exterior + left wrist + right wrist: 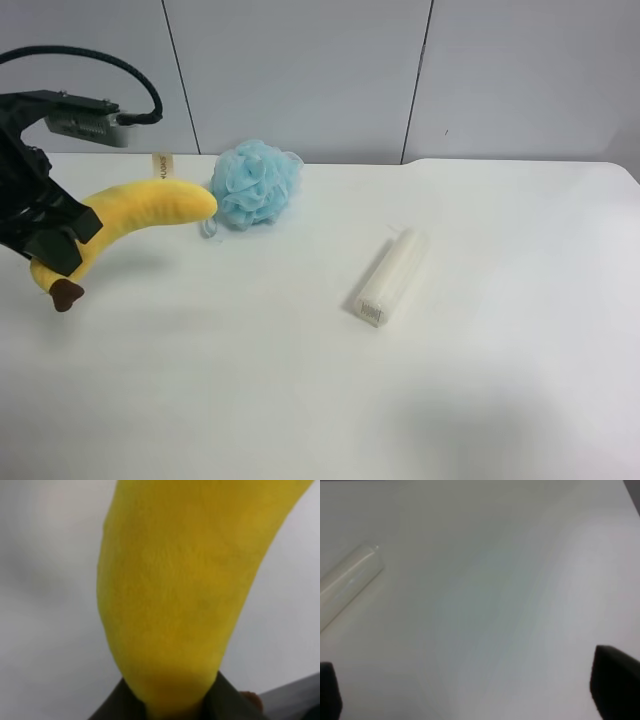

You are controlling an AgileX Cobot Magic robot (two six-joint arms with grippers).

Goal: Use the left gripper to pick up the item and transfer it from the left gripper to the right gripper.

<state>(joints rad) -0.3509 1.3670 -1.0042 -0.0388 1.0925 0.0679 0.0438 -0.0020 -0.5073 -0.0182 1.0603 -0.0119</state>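
Plush banana (140,212) juts forward from the left gripper (50,238), clamped near its stem end, so pickup looks done; next it must be carried to the right gripper (470,692), whose jaws stand wide open.

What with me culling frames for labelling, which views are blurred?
Left wrist: the banana fills the frame, soft and out of focus. Right wrist: blurred, the packet hazy. Exterior high: sharp, with soft shadows on the table.
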